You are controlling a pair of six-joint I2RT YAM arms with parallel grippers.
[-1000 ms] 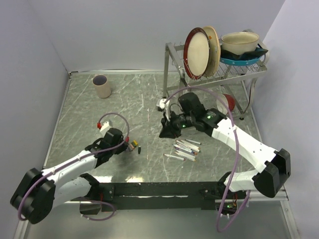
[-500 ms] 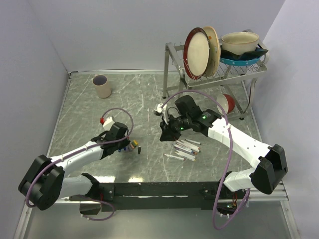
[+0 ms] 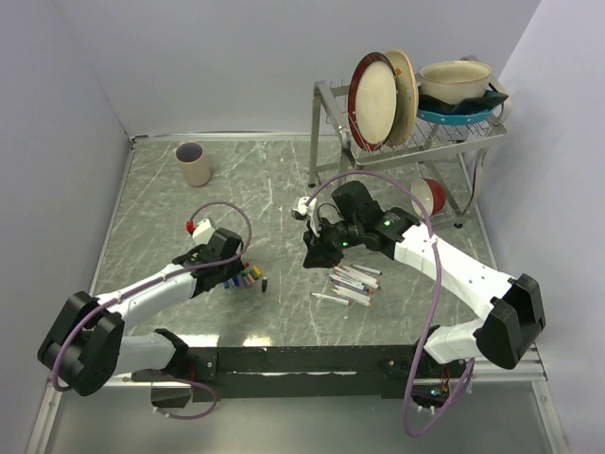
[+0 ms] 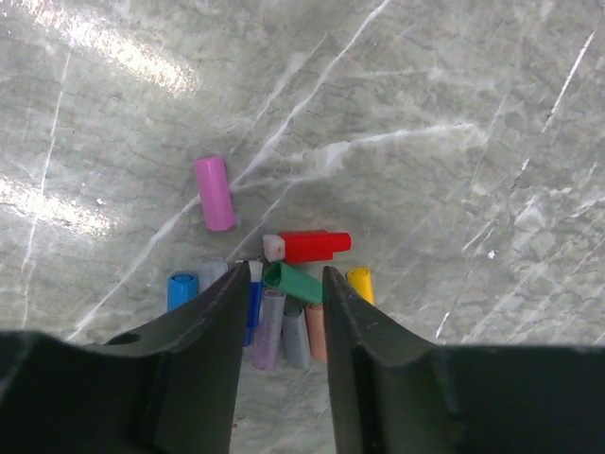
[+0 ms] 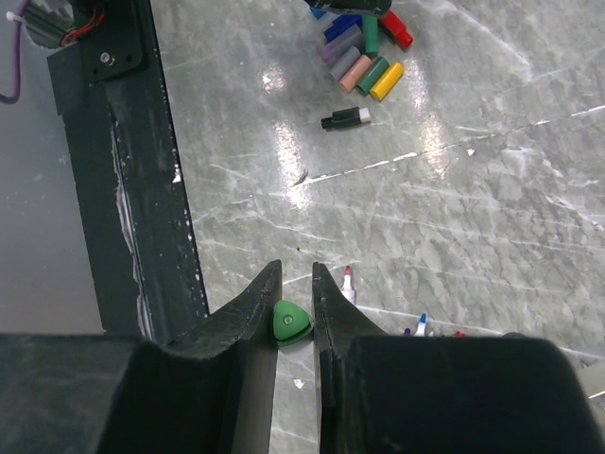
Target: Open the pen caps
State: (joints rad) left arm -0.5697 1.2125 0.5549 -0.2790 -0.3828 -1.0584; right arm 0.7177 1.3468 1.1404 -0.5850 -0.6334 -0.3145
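Note:
Several loose pen caps (image 4: 293,282) in pink, red, green, yellow, blue, grey and orange lie in a pile on the table. In the top view the pile (image 3: 248,275) sits just right of my left gripper (image 3: 227,269). In the left wrist view that gripper (image 4: 284,307) is open and empty, its fingers right over the pile. My right gripper (image 5: 295,276) is shut on a pen with a green cap (image 5: 291,324), seen end on. It hangs above the table (image 3: 317,248). The cap pile also shows in the right wrist view (image 5: 364,52).
Several uncapped white pens (image 3: 352,282) lie below the right gripper. A black cap (image 3: 265,283) lies beside the pile. A mug (image 3: 194,163) stands at the back left. A dish rack (image 3: 406,128) with plates and bowls is at the back right, with a red-and-white bowl (image 3: 430,196) under it.
My left gripper has drawn back a little from the cap pile, which now shows more fully. My right gripper shifted slightly a second ago, then stayed still.

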